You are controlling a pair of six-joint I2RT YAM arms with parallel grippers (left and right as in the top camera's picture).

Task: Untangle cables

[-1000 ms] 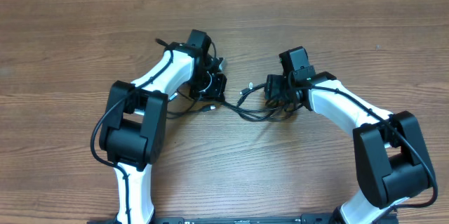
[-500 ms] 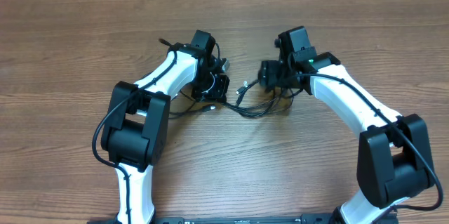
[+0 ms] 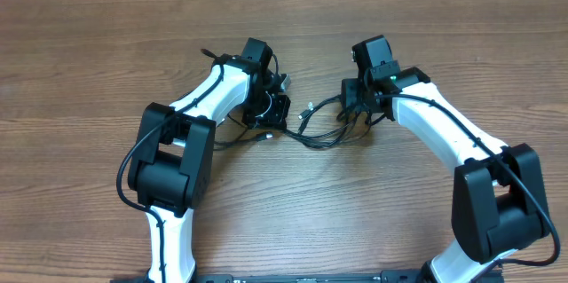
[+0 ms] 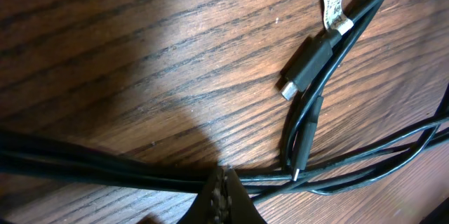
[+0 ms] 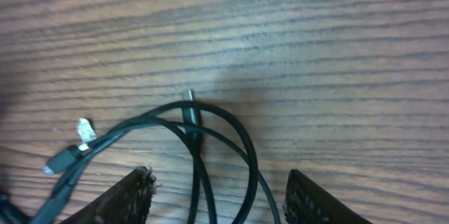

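Note:
Several thin black cables [image 3: 321, 139] lie tangled between my two grippers at the middle of the table. My left gripper [image 3: 272, 116] is shut, and in its wrist view the cables [image 4: 365, 161] meet in a V at the closed fingertips [image 4: 223, 182]. A plug [image 4: 309, 66] with a white tag [image 4: 335, 3] lies just beyond. My right gripper [image 3: 353, 106] stands open above a cable loop [image 5: 231, 147]. The strands run between its fingers [image 5: 133, 196] without touching them. A plug end [image 5: 188, 104] points away at the loop's top.
The wooden table [image 3: 89, 52] stretches wide on all sides of the tangle. A tagged plug [image 5: 59, 161] lies left of my right gripper. Both white arms reach in from the near edge, each with its own thicker black wire [image 3: 124, 163].
My right gripper has swung away from the near edge and then a little right, over the cable loop, and its jaws have narrowed. The left gripper has kept its place and stays shut.

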